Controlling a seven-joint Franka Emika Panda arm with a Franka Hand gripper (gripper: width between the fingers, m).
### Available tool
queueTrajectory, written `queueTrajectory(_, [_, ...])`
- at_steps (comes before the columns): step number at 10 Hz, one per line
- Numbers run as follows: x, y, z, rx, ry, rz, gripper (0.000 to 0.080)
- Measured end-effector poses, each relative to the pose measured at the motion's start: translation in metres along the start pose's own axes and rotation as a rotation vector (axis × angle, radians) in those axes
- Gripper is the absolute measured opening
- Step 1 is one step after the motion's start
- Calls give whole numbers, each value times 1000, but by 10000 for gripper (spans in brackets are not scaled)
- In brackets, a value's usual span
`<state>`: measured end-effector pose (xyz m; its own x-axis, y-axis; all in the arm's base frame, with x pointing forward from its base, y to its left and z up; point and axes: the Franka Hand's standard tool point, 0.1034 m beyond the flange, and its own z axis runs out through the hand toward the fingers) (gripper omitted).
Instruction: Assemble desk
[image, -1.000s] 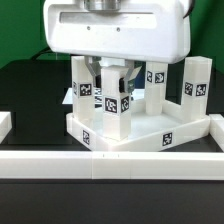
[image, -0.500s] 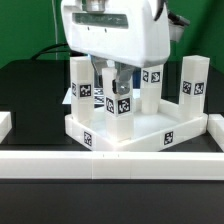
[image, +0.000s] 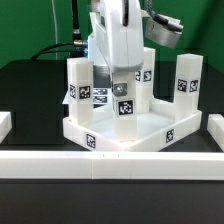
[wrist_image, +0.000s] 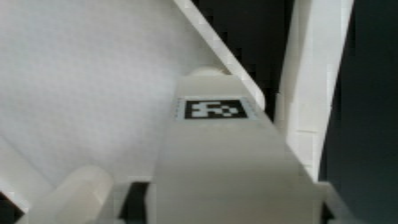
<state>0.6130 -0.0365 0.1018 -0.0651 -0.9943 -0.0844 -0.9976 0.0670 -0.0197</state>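
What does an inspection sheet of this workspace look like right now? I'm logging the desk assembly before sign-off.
Surface: black table, bare at the exterior view's left.
Job's things: white plastic tray-like tabletop with white square-section tagged legs standing upright in it; four visible, one below the gripper.
Clutter: long white border rails along the front.
Grippers: white two-finger gripper closed on the top of that leg.
Cables: dark cable behind the arm.
Surroundings: green backdrop, nothing else seen.
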Motion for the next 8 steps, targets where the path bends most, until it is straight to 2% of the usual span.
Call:
queueTrajectory(2, [-1, 1, 1, -4, 1, -30, 291])
queueTrajectory(4, [-4, 2, 1, -18, -6, -96, 608])
queueTrajectory(8, [-12, 1, 2, -20, -13, -428, 649])
